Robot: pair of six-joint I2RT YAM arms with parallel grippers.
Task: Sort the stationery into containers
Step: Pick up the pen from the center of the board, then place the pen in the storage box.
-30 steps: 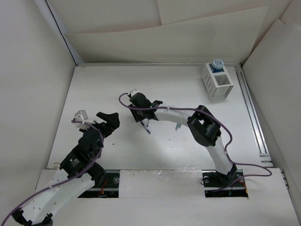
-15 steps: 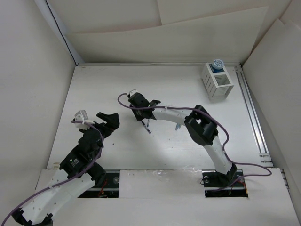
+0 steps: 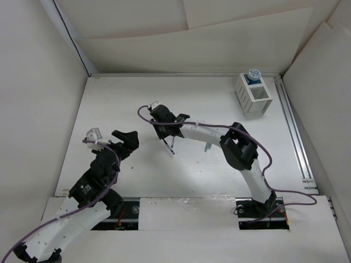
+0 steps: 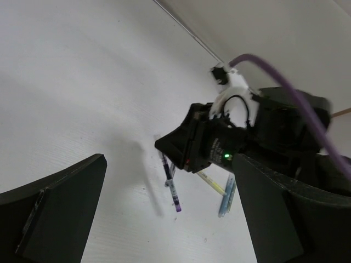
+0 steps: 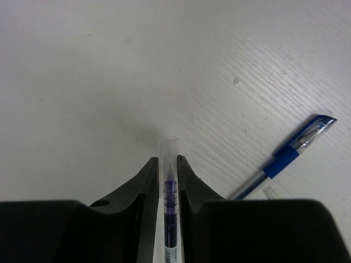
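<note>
**A:** Right gripper [image 5: 167, 163], quick?

**B:** Fingers narrow, clamped on the dark pen [image 4: 171, 185]. It runs straight out between the pads, with only a short clear end past the fingertips and the long end running back the other way at a shallow slant. Left gripper [image 3: 127, 140] is spread wide with nothing in it, well left of the right fingers.

**A:** Other stationery?

**B:** Blue pen [image 5: 282, 159] lies flat, just right of the right fingers. Pale-yellow stick [image 4: 211, 182] is near, back under my right forearm. One roll [image 3: 253, 73] sits in the far compartment of the organizer box [image 3: 258, 104], well apart from the fingers, toward the far right corner. I can't find the second roll.

**A:** Step?

**B:** I judge it's carrying the pen to the box. I can't tell whether the tip clears the table, so I'd lift first. I'm gripping near one end, so I'd squeeze firmly in case the pen swings. Then I'd travel high over the box wall, line the tip over the near compartment, which looks empty, and lower before letting go. A drop from height could bounce it out.
</note>
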